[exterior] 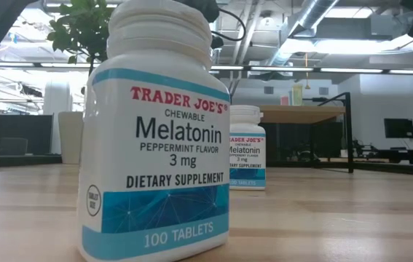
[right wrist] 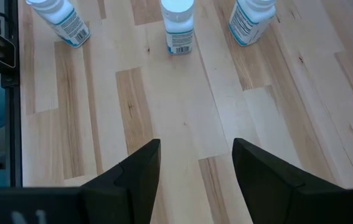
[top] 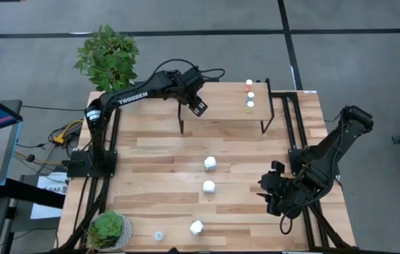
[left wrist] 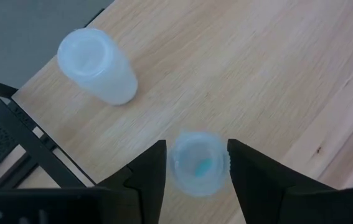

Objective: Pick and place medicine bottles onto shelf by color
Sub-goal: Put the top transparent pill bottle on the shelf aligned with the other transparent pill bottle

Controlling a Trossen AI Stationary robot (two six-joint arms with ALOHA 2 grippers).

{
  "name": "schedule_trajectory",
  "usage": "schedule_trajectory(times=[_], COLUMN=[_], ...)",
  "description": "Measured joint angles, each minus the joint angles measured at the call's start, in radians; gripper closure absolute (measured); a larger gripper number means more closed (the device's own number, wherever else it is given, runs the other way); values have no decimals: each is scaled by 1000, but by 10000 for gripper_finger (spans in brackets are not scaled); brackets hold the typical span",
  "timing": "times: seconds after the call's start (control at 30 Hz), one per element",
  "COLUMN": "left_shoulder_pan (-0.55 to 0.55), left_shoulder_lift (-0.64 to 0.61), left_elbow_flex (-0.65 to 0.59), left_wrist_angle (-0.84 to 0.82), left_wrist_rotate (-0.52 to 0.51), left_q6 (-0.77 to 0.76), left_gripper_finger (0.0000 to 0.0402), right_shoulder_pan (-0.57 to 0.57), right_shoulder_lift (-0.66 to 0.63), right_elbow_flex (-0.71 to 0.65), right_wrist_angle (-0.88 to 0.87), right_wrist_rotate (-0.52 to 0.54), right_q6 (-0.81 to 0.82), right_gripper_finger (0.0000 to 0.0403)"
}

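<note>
Left hand: over the far left part of the shelf, fingers parted on either side of a small pale bluish bottle that stands upright on the board; whether the pads touch it cannot be told.
Second bluish bottle: upright on the same board, near its corner and edge, apart from the first.
Shelf: light-wood board on thin black legs at the far side of the table, between the two arms' bases.
Capped bottles: three small ones in a short row at the shelf's right end, close to that edge; the farthest has a reddish body.
Right hand: raised over the near right of the table, fingers spread apart and holding nothing, bare wood between them.
White Melatonin bottles: three chunkier ones standing in a loose line down the table's middle, well apart from each other; the nearest fills the low view.
Small bottle: alone by the table's near edge, left of the nearest white one.
Open room: broad bare wood left of the white bottles, and between them and the shelf.
Plants: one potted plant at the near left corner, another beyond the far left corner.
</note>
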State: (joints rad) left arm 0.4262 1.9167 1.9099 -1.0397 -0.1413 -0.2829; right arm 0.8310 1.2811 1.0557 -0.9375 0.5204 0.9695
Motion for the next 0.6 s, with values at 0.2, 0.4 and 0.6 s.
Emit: schedule_trajectory(times=[0.2, 0.4, 0.6], left_shoulder_pan=[6, 5, -2], left_shoulder_lift=[0, 0, -1], left_elbow_flex=[0, 1, 62], left_wrist_angle=[10, 73, 51], left_wrist_rotate=[-2, 7, -21], left_q6=[0, 13, 44], left_gripper_finger=[246, 245, 245], right_shoulder_pan=[0, 0, 0], right_shoulder_lift=[0, 0, 0], right_elbow_flex=[0, 0, 0], right_wrist_angle=[0, 0, 0], right_wrist_rotate=[0, -6, -26], right_q6=[0, 0, 2], right_gripper_finger=[182, 182, 182])
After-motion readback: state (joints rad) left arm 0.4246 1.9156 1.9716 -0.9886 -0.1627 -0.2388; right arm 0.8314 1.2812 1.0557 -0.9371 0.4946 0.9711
